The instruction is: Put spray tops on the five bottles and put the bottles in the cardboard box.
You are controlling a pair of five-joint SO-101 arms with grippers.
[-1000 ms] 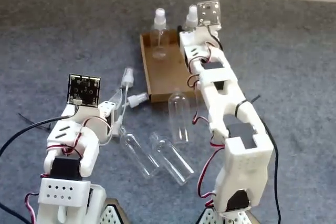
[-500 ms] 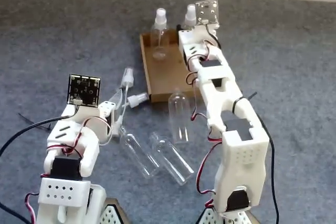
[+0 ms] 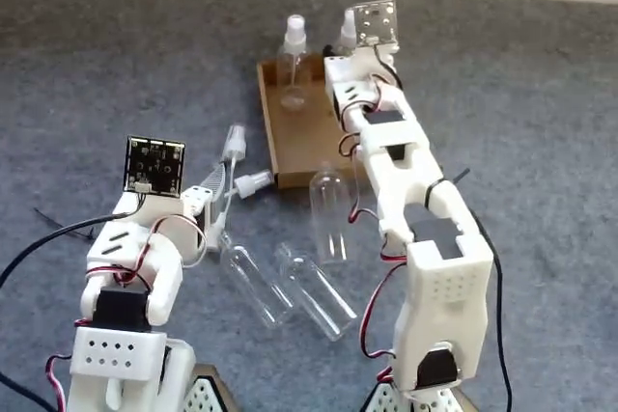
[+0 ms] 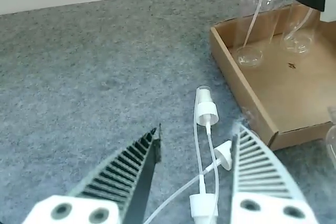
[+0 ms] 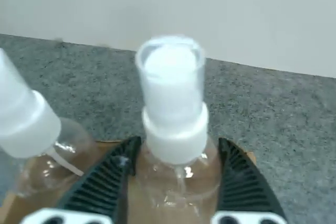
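— Two bottles are capped, then. What has moved in the last second?

— Only the right arm. It has edged a touch toward the other capped bottle (image 3: 293, 69), and the capped bottle (image 5: 173, 93) between the fingers of the right gripper (image 5: 177, 142) went with it. Now those fingers are loosening around its shoulders. It stands at the far edge of the cardboard box (image 3: 307, 142), by the far right corner. Whether its base rests on the box floor I cannot tell.

— And for the task?

— That bottle looks all but delivered; letting go seems the step in hand.

— Count the rest.

— The other capped bottle stands upright in the box, toward its far left corner. There are three bare bottles on the grey tabletop (image 3: 116, 65). One bare bottle (image 3: 329, 211) is just off the box's near right corner. A second bottle (image 3: 253, 282) and a third bottle (image 3: 319, 291) lie side by side, nearer the arms' bases. There are also three loose spray tops off the box's near left corner: one top (image 4: 206, 109), another top (image 4: 224, 154) and a third top (image 4: 203, 204).

— The left arm?

— It hasn't stirred. The left gripper (image 4: 197, 132) hangs over those tops, fingers apart, gripping nothing.

— So three of five are left to cap and box.
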